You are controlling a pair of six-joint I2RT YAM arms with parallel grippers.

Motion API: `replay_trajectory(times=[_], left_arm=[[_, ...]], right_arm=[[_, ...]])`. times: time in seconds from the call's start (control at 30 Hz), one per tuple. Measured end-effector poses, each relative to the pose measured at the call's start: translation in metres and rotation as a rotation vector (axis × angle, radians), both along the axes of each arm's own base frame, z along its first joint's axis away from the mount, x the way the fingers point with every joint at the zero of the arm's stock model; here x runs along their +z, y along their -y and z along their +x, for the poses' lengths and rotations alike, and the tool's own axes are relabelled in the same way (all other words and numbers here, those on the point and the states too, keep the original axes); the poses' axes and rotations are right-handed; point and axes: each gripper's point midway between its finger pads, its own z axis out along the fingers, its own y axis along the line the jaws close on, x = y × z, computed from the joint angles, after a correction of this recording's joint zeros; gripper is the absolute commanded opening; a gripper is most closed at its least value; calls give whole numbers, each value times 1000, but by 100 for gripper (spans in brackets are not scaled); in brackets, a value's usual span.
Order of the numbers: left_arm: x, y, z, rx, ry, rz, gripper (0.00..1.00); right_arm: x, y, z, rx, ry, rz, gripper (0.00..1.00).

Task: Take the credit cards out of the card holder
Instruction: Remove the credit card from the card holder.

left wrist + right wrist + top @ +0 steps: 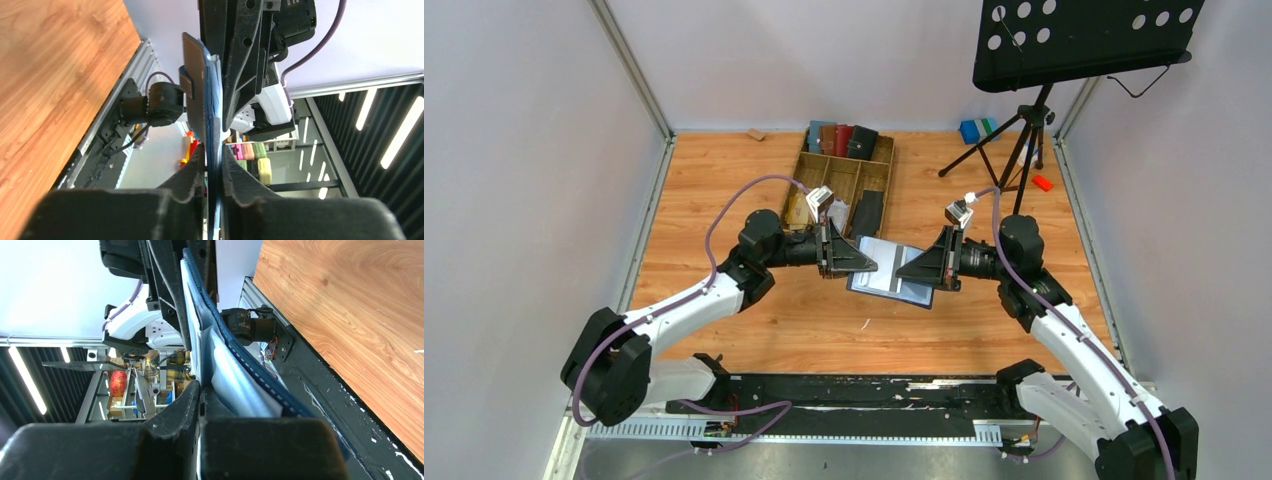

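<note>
The navy-blue card holder point(916, 296) hangs open above the table between both grippers. Pale credit cards point(884, 262) show in its inner pockets. My left gripper point(871, 265) is shut on the holder's left edge; in the left wrist view the holder point(196, 90) runs edge-on between the fingers of that gripper point(213, 151). My right gripper point(901, 273) comes in from the right. In the right wrist view that gripper point(201, 396) is shut, a thin white card edge point(198, 450) between its jaws. Beside it lie the pale pockets point(230, 375) and the stitched navy cover point(255, 370).
A wooden compartment tray point(836, 180) stands at the back with several other holders point(844, 140) along its far end. A music-stand tripod point(1024, 130), blue and green blocks point(976, 130) and a small red object point(1042, 183) sit at the back right. A black rail point(854, 390) runs along the near edge.
</note>
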Motion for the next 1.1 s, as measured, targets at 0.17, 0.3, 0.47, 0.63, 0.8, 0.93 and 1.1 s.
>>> replay_trajectory(times=[0.17,0.3,0.47,0.63,0.8,0.93,1.1], left_arm=[[-3,0,2,3,15,33,0],[-5,-2,3,5,5,34,0],[-6,-7,4,9,-12,19,0],[-2,-10,3,7,-18,11,0],[-3,-15,4,6,-27,-2,0],[-7,-22,10,31,-54,-14,0],[2,-23,8,24,-51,-52,0]], right_arm=[[-5,-1,2,4,-15,-12,0],[-8,0,1,7,-13,-19,0],[-8,0,1,9,0,-21,0],[-6,0,1,10,8,-18,0],[-5,1,-1,19,16,-13,0],[-4,3,1,16,20,-9,0],[2,2,1,28,40,9,31]])
